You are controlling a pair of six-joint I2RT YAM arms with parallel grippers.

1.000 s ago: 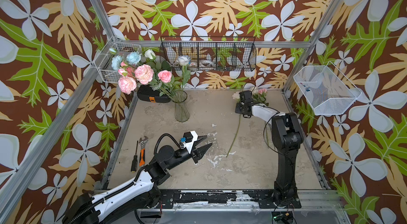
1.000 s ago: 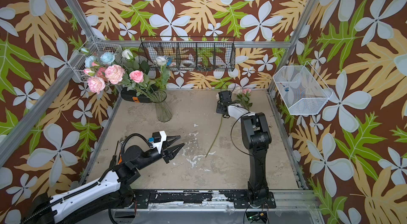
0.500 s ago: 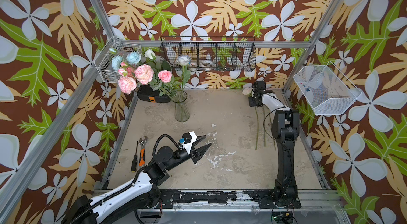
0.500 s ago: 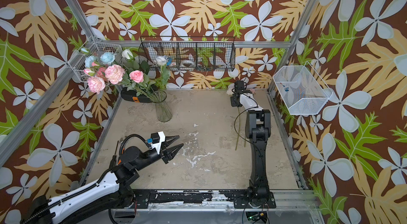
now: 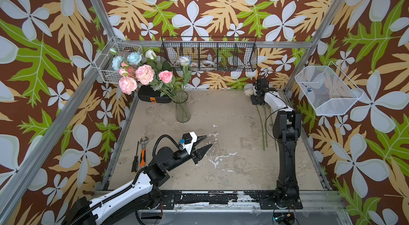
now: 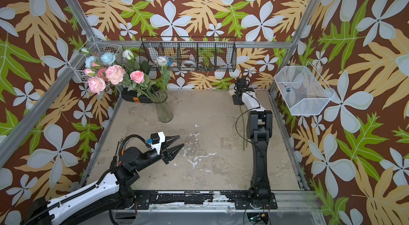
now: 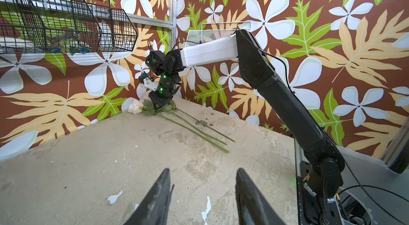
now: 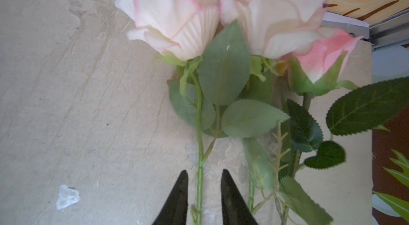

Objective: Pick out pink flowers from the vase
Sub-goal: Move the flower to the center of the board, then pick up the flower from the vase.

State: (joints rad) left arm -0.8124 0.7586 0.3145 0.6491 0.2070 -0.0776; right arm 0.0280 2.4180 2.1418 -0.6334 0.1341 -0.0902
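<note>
Right gripper [image 8: 204,174] is released, its jaws parted on either side of one green stem [image 8: 200,146] without pinching it. Three pale pink roses [image 8: 174,20] lie just ahead on the table [image 8: 66,102], near its back right corner. More pink flowers [image 5: 145,74] stand in the vase [image 5: 182,109], well apart. Left gripper [image 7: 202,173] hovers parted and empty. In both top views the wrist mostly hides the laid heads.

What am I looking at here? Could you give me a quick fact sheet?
Vase: clear glass, upright on table, far left
In it: several pink flowers, blue flowers, white roses
Taken out: three pink roses lying in far right corner
Right gripper: open, astride one stem
Left gripper: open, empty
</note>
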